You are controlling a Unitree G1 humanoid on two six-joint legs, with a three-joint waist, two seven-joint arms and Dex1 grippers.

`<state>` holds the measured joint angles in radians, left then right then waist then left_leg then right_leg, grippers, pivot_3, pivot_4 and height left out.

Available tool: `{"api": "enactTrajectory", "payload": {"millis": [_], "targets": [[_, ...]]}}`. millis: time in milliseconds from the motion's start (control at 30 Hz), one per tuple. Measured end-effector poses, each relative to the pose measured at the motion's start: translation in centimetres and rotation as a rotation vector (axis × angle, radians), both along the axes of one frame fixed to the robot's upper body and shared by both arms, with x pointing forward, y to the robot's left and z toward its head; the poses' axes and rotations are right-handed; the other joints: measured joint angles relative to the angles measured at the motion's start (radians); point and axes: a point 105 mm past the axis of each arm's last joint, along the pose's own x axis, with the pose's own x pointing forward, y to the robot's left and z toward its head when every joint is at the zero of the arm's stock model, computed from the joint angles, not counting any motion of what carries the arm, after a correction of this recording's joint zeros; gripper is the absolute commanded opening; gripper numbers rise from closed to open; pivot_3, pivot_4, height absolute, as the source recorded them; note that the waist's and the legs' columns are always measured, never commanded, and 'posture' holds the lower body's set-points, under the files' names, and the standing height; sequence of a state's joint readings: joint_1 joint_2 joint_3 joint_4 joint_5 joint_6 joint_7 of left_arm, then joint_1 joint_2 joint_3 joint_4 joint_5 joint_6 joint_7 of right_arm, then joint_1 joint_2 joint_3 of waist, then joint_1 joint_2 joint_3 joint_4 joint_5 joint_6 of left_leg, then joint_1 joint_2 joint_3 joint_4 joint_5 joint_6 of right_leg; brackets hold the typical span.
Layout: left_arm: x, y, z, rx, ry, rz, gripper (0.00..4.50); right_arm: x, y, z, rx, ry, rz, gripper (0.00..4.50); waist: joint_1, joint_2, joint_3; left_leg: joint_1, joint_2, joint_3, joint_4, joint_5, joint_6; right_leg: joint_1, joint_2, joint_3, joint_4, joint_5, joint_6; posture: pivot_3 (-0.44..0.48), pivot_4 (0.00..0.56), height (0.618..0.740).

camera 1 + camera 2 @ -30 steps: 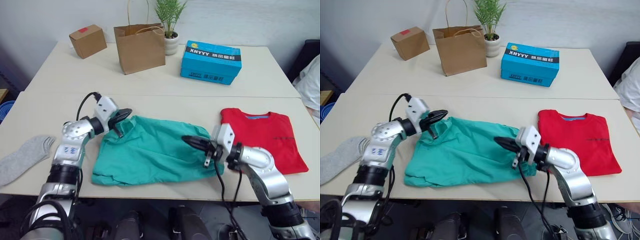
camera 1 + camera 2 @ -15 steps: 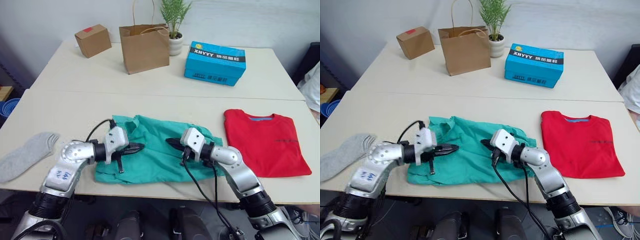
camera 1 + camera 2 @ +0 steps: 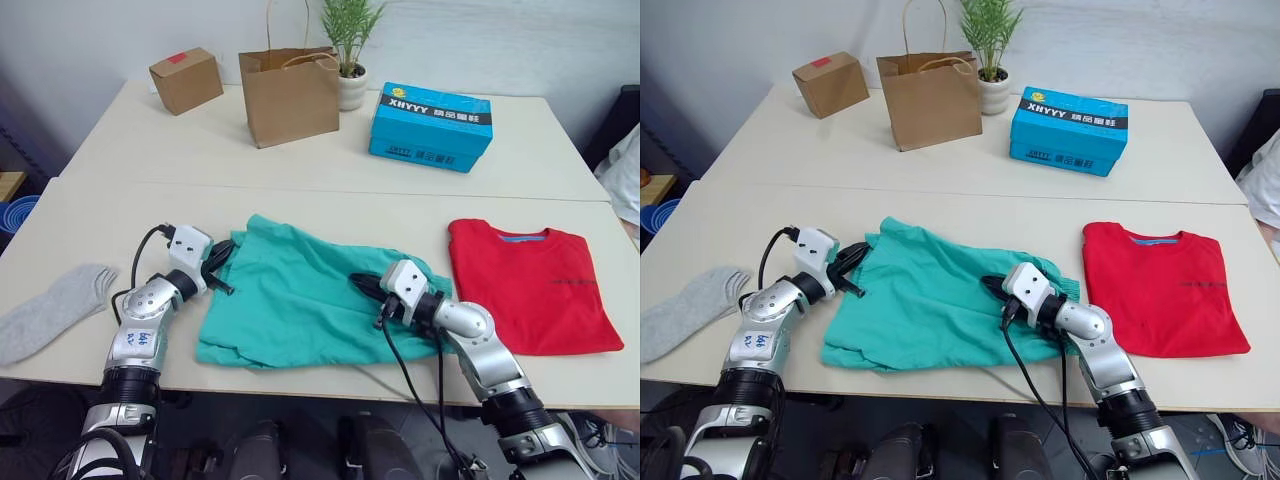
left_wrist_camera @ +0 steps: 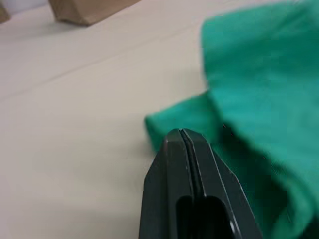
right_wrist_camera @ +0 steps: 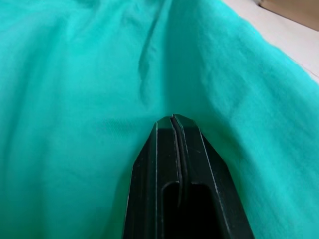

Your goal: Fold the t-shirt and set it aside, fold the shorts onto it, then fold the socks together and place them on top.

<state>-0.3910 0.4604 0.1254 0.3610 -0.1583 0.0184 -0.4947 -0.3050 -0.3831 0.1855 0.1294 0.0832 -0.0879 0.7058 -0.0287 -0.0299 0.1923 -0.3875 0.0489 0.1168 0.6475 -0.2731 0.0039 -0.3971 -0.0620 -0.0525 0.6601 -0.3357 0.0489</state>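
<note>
On the table before you, the shorts lie mid-front; your left claw is shut, empty, at their left edge, your right claw rests clenched atop them.

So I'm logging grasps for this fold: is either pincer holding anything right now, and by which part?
Both pincers are shut with nothing visibly pinched. The left pincer sits at the shorts' edge, and the right pincer rests on their cloth.

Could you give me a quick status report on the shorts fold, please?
Both claws shut: left claw at the shorts' left edge, right claw over their right side. T-shirt flat to the right. Socks far left.
</note>
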Motion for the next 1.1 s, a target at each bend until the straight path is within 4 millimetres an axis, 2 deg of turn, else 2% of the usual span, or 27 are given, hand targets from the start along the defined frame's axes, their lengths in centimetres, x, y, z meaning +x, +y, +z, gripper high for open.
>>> {"api": "enactTrajectory", "payload": {"millis": [133, 200, 233, 300, 400, 467, 500, 567, 667, 767, 833, 900, 1000, 1100], "targets": [[-0.2, 0.5, 0.3, 0.012, -0.013, -0.001, 0.01, 1.3, -1.1, 0.3, 0.003, -0.021, -0.1, 0.0, 0.0, 0.0, 0.0, 0.0, 0.0, 0.0, 0.0, 0.0, -0.001, 0.0, 0.0, 0.0, 0.0, 0.0, 0.0, 0.0, 0.15, 0.74], [-0.4, 0.7, 1.4, 0.038, -0.047, -0.025, 0.01, 1.6, -1.3, 0.8, 0.02, -0.023, -0.112, 0.0, 0.0, 0.0, 0.0, 0.0, 0.0, 0.0, -0.001, 0.0, -0.001, 0.0, 0.0, 0.0, 0.0, 0.0, 0.0, 0.0, 0.15, 0.74], [-0.7, 0.4, 2.6, 0.052, -0.088, -0.065, 0.01, 1.4, -1.2, 0.9, 0.031, -0.013, -0.093, 0.0, 0.0, 0.0, 0.0, 0.0, 0.0, 0.0, -0.001, 0.0, -0.002, 0.0, 0.0, 0.0, 0.0, 0.0, 0.0, 0.0, 0.15, 0.74], [-1.6, -0.8, 5.2, 0.075, -0.176, -0.174, 0.01, 0.8, -0.3, 1.1, 0.05, 0.0, -0.037, 0.0, -0.001, 0.0, 0.0, 0.0, 0.0, 0.0, -0.002, 0.0, -0.002, 0.0, 0.0, 0.0, 0.0, 0.0, 0.0, 0.0, 0.15, 0.74], [-4.0, -3.6, 9.5, 0.064, -0.29, -0.412, 0.01, -0.4, 1.3, 2.2, 0.093, 0.003, 0.077, 0.0, -0.003, 0.0, 0.0, 0.0, 0.001, 0.0, -0.002, 0.0, -0.003, 0.0, 0.0, 0.0, -0.001, 0.0, 0.0, 0.0, 0.15, 0.74], [-5.6, -5.4, 10.5, 0.002, -0.269, -0.556, 0.01, -1.7, 2.4, 3.1, 0.13, 0.01, 0.165, 0.0, -0.002, 0.0, 0.0, 0.001, 0.001, 0.0, -0.002, 0.0, -0.002, 0.001, 0.0, 0.0, -0.001, 0.0, 0.0, 0.0, 0.15, 0.74], [-6.1, -6.2, 10.3, -0.011, -0.238, -0.609, 0.01, -2.2, 2.8, 3.8, 0.156, 0.013, 0.195, 0.0, -0.002, 0.0, 0.0, 0.001, 0.0, 0.0, -0.002, 0.0, -0.002, 0.001, 0.0, 0.001, -0.001, 0.0, 0.0, 0.0, 0.15, 0.74], [-6.7, -8.3, 8.1, 0.001, -0.145, -0.699, 0.01, -3.0, 3.0, 5.7, 0.222, 0.0, 0.224, 0.0, 0.0, 0.001, 0.0, 0.001, 0.0, 0.0, -0.001, 0.0, -0.001, 0.001, 0.0, 0.001, -0.001, 0.0, 0.0, 0.0, 0.15, 0.74], [-6.4, -10.7, 4.8, -0.001, -0.057, -0.722, 0.01, -2.5, 0.8, 7.0, 0.2, -0.045, 0.136, 0.0, 0.007, 0.0, 0.0, 0.001, -0.001, -0.001, 0.0, 0.0, 0.0, 0.002, 0.0, 0.0, -0.002, 0.0, 0.0, 0.0, 0.15, 0.74], [-5.0, -11.6, 1.7, 0.0, 0.016, -0.622, 0.01, -1.7, -3.0, 4.5, 0.05, -0.031, -0.039, 0.0, 0.015, 0.0, 0.0, 0.0, -0.001, -0.001, -0.001, -0.001, 0.002, 0.002, 0.0, 0.001, -0.004, 0.0, 0.0, 0.0, 0.15, 0.74], [-4.4, -10.9, 0.0, 0.023, 0.061, -0.549, 0.01, -1.6, -4.4, 2.2, -0.015, 0.011, -0.107, 0.0, 0.006, 0.0, 0.0, 0.0, 0.0, 0.001, -0.002, -0.001, 0.001, 0.001, 0.0, 0.001, -0.003, 0.0, 0.0, 0.0, 0.15, 0.74], [-4.2, -10.4, -0.8, 0.031, 0.087, -0.494, 0.01, -1.5, -5.3, 0.6, -0.021, 0.04, -0.161, 0.0, -0.005, 0.0, 0.0, 0.001, 0.001, 0.001, -0.003, -0.001, 0.0, 0.0, 0.001, 0.002, -0.002, 0.0, 0.0, 0.0, 0.15, 0.74], [-4.4, -9.4, -1.6, 0.027, 0.115, -0.437, 0.01, -1.6, -6.4, 0.2, 0.001, 0.015, -0.214, 0.0, -0.005, 0.001, -0.001, 0.002, 0.001, 0.001, -0.003, 0.0, -0.001, 0.001, 0.002, 0.001, -0.001, 0.0, 0.0, 0.0, 0.15, 0.74], [-5.0, -8.4, -1.9, 0.037, 0.129, -0.418, 0.01, -2.0, -8.7, -0.3, 0.001, -0.005, -0.271, 0.0, 0.001, 0.001, -0.001, 0.005, 0.0, 0.001, -0.002, -0.001, 0.0, 0.005, 0.001, 0.002, -0.002, 0.0, 0.0, 0.0, 0.15, 0.74]]}}
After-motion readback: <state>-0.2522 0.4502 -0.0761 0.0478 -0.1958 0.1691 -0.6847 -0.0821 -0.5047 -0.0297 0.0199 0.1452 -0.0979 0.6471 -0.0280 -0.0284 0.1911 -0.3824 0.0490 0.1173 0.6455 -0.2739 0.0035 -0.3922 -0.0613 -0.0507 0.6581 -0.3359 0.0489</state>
